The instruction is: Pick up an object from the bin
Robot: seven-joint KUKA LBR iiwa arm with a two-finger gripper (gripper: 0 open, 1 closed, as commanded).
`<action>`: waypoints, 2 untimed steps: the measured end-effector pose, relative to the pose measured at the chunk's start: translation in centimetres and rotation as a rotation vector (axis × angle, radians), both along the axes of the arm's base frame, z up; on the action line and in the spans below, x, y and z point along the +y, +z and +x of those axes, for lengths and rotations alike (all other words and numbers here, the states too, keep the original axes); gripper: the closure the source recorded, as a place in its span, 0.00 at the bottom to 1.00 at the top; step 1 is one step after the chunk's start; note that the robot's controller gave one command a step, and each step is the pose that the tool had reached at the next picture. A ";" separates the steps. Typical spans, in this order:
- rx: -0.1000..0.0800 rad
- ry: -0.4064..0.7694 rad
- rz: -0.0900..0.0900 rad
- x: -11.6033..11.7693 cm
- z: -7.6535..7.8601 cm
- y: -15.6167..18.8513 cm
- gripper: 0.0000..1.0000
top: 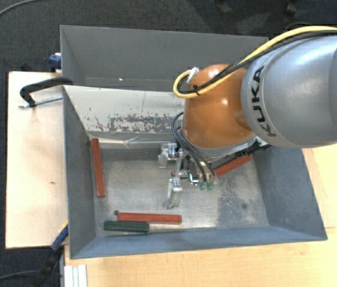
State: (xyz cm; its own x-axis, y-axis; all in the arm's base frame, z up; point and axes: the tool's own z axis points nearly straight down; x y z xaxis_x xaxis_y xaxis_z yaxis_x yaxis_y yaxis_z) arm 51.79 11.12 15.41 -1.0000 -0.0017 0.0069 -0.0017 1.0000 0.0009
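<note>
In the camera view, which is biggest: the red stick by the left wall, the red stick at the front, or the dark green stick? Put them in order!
1. The red stick at the front and the red stick by the left wall look about alike, so I can't rank them.
2. The dark green stick is smallest.

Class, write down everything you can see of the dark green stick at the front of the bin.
The dark green stick is a short, straight bar, matt, of unclear material. It lies flat on the bin floor along the near wall, toward the left corner. A longer red stick lies alongside it, seemingly touching.
</note>
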 end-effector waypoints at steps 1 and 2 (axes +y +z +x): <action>-0.003 0.273 0.001 5.5 0.1 -7.6 0.00; -0.007 0.501 0.001 0.6 0.1 -8.3 0.00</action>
